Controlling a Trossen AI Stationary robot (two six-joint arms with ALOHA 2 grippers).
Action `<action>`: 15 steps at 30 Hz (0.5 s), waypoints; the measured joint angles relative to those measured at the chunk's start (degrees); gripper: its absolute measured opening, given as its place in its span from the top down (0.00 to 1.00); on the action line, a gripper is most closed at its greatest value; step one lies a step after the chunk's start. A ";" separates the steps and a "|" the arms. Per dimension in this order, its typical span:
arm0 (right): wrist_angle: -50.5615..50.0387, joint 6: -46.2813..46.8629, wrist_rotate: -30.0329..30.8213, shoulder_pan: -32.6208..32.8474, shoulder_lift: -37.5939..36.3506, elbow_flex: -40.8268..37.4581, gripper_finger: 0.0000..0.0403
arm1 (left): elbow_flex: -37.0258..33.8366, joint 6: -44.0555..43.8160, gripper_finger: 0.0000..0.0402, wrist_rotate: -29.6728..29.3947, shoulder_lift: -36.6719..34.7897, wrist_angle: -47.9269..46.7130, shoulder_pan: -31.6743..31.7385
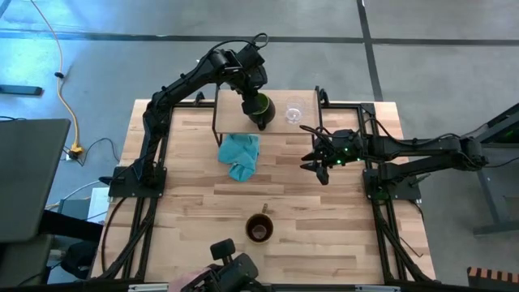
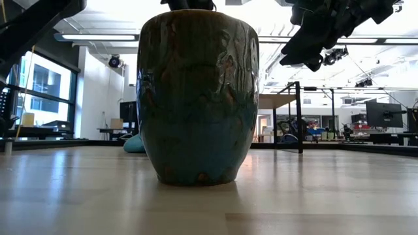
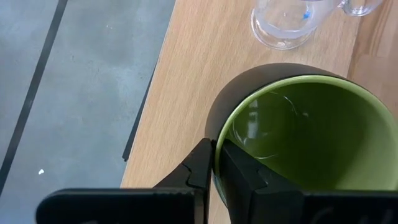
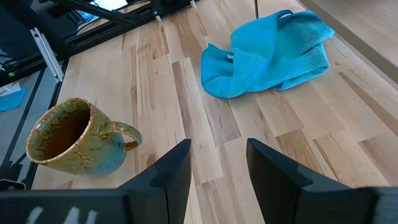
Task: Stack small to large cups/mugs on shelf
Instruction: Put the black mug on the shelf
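My left gripper [image 1: 253, 91] is over the light-wood shelf [image 1: 235, 113] at the table's far edge, shut on the mug that is green within and dark outside [image 3: 298, 143]. The small clear glass cup [image 1: 293, 113] stands on the shelf just right of that mug and also shows in the left wrist view [image 3: 280, 25]. The larger brown mug [image 1: 259, 229] stands upright on the table near its front edge and fills the low view [image 2: 196, 98]. My right gripper [image 4: 217, 168] is open and empty, above the table in front of the shelf's right end. My left gripper pinches the green mug's rim [image 3: 217, 149], one finger [image 3: 242, 177] inside the mug and one [image 3: 200, 168] outside. The fingers come from above, pointing down. The mug is upright over the shelf board; I cannot tell whether its base rests on it.
A crumpled teal cloth [image 1: 240, 154] lies on the table just in front of the shelf, between it and the brown mug; it also shows in the right wrist view [image 4: 267, 53]. Black frame rails run along the table's left and right sides.
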 joint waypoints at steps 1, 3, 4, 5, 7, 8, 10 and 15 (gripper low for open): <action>0.00 0.00 0.01 0.00 0.00 0.00 0.64 | 0.00 0.01 0.95 0.00 0.00 0.00 0.00; 0.01 0.00 0.01 0.00 0.00 0.00 0.64 | 0.00 0.02 0.95 -0.02 0.00 0.00 0.00; 0.00 0.00 0.00 0.00 0.00 0.00 0.64 | 0.00 0.01 0.95 -0.07 0.00 0.00 0.00; 0.00 0.02 0.00 0.00 0.00 0.00 0.64 | 0.00 0.02 0.95 -0.10 0.00 0.00 0.00; 0.00 0.02 0.00 0.00 0.00 0.00 0.64 | 0.00 -0.01 0.95 -0.19 0.00 0.00 0.00; 0.00 0.02 0.00 0.00 0.00 0.00 0.64 | 0.00 0.02 0.95 -0.21 0.00 0.00 0.00; 0.01 0.02 0.01 0.00 0.00 0.00 0.64 | 0.00 -0.01 0.95 -0.21 0.00 0.07 0.00; 0.01 0.02 0.01 0.00 0.00 0.00 0.64 | -0.02 -0.01 0.95 -0.23 0.00 0.33 0.00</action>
